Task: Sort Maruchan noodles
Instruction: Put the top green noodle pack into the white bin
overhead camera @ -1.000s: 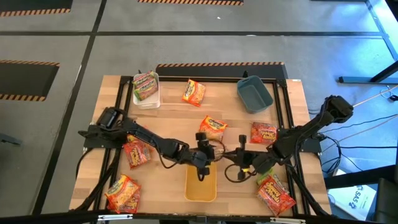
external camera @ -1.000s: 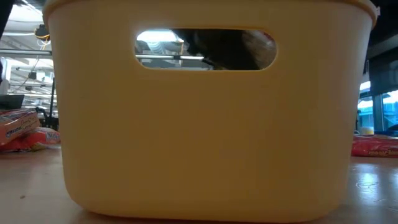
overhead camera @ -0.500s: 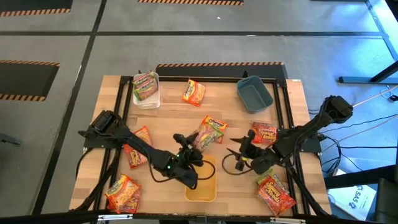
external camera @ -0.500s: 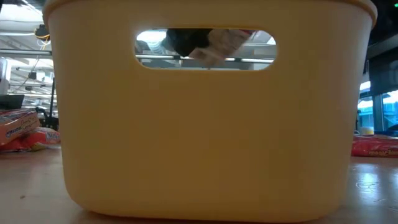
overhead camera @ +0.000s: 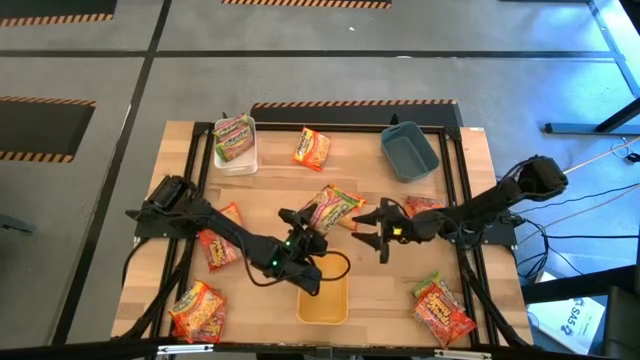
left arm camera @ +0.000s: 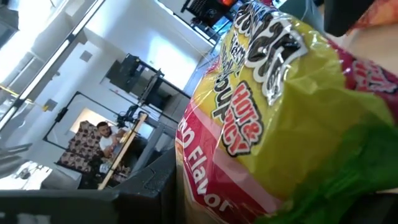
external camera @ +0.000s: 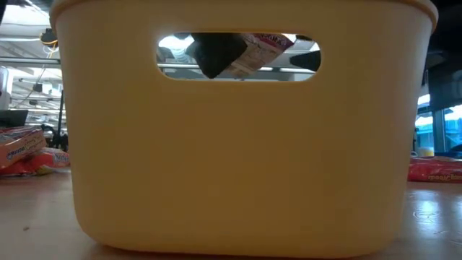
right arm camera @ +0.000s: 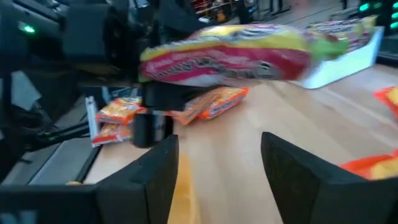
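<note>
Left hand [overhead camera: 305, 222] gripping green-pink packet [overhead camera: 331, 208]

wooden table [overhead camera: 270, 190] with bins and packets
white bin [overhead camera: 236, 150] far left, blue bin [overhead camera: 408, 152] far right, yellow bin [overhead camera: 323, 300] near; noodle packets [overhead camera: 311, 148] scattered around.

left pincer [overhead camera: 300, 222] took green-pink packet [overhead camera: 328, 209] from right pincer — right pincer [overhead camera: 373, 229] opened, moved toward centre

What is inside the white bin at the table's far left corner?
The white bin holds one green-pink noodle packet, lying flat. Whether anything lies beneath it cannot be seen.
</note>
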Controlling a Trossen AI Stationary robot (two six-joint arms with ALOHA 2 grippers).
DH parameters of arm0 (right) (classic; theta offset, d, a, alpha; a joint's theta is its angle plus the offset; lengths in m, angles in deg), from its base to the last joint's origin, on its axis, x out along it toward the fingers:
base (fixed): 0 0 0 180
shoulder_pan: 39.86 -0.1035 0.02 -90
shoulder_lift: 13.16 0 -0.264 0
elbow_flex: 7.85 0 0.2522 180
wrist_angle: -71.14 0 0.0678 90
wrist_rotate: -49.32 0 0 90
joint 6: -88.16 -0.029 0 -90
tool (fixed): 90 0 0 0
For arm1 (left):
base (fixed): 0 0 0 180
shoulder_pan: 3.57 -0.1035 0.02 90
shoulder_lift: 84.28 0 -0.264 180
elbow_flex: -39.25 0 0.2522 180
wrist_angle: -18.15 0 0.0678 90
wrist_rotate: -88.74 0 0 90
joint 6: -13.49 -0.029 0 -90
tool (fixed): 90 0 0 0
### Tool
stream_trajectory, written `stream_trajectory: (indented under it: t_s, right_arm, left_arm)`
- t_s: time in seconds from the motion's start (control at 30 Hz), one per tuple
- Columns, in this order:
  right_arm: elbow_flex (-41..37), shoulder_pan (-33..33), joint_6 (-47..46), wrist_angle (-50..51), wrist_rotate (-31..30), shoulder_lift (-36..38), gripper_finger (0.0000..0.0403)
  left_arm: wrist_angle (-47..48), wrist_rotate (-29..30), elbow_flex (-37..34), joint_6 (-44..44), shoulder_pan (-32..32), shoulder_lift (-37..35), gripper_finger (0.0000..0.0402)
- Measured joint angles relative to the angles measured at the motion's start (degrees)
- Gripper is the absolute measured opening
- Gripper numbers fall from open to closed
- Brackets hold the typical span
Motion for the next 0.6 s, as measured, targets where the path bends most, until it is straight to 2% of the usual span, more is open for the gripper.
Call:
stream_trajectory:
  t_s: [0.1, 0.33, 0.47, 0.6]
  right_arm:
    - [1.2, 0.4, -0.7, 1.2, 1.2, 0.0, 0.0249]
    - [3.2, 0.5, -9.9, 3.3, -4.0, 0.0, 0.0322]
    - [4.8, 2.1, -12.0, 3.1, -3.8, 0.0, 0.0340]
    - [7.3, 4.9, -14.2, 3.1, -1.9, 0.0, 0.0344]
  left_arm:
    - [0.4, 0.0, 0.0, -0.2, -0.7, 0.0, 0.0168]
    - [1.1, 1.1, 0.0, -3.1, -1.1, 0.0, 0.0168]
    - [1.0, 4.8, 0.0, -11.4, -2.0, 0.0, 0.0168]
    - [0.9, 5.3, 0.0, -16.4, -3.8, 0.0, 0.0168]
